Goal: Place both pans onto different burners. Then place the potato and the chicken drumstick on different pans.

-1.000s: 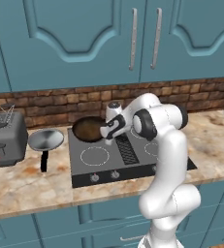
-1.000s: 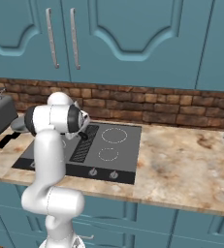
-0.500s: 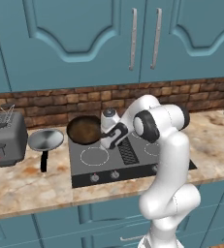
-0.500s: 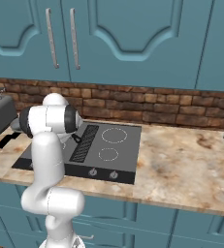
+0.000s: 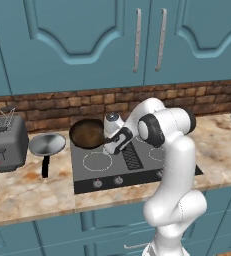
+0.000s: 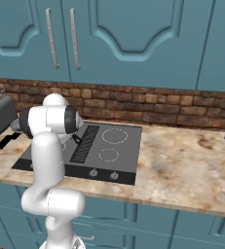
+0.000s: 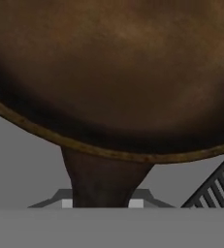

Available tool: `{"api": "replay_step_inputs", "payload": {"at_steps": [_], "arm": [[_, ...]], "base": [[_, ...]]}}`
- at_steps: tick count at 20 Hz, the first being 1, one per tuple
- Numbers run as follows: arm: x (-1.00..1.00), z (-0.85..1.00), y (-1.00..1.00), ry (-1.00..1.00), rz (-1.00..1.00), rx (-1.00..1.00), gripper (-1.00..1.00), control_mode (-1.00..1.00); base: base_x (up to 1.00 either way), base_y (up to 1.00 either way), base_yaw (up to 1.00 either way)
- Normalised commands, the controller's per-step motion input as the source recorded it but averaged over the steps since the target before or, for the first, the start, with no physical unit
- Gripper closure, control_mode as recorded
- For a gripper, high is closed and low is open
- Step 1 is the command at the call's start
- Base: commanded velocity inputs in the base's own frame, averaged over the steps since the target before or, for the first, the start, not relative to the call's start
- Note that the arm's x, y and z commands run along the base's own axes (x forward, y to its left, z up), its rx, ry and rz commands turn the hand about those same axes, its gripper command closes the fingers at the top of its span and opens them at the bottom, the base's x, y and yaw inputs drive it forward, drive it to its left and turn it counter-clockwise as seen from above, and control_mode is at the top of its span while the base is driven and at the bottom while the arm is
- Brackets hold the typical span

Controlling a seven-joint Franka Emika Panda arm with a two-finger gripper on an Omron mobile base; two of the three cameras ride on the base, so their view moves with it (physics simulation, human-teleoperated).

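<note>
Reaching left, gripper (image 5: 108,146) clamped on brown pan (image 5: 86,133) handle.

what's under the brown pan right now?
The brown pan sits over the back-left corner of the dark cooktop, the tool shut on its handle. A white burner ring shows in front; any ring beneath the pan is covered.

The white arm is bent forward and to its left, with the wrist angled downward. The gripper (image 5: 108,145) is held low, and its fingers are clamped nearly together on a pan handle (image 7: 104,180).
</note>
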Motion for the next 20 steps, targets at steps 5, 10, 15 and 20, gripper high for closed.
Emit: {"api": "replay_step_inputs", "payload": {"at_steps": [5,10,15,20], "arm": [[-0.05,0.00,-0.15,0.00,0.00,0.00,1.00,-1.00],[-0.01,0.00,-0.02,0.00,0.00,0.00,-1.00,-1.00],[0.00,0.02,0.00,-0.02,0.00,0.01,-1.00,-1.00],[0.00,0.22,0.00,-0.05,0.00,0.07,-1.00,-1.00]], "base": [[0.00,0.00,0.00],[0.00,0.00,0.00],[0.00,0.00,0.00],[0.00,0.00,0.00]]}}
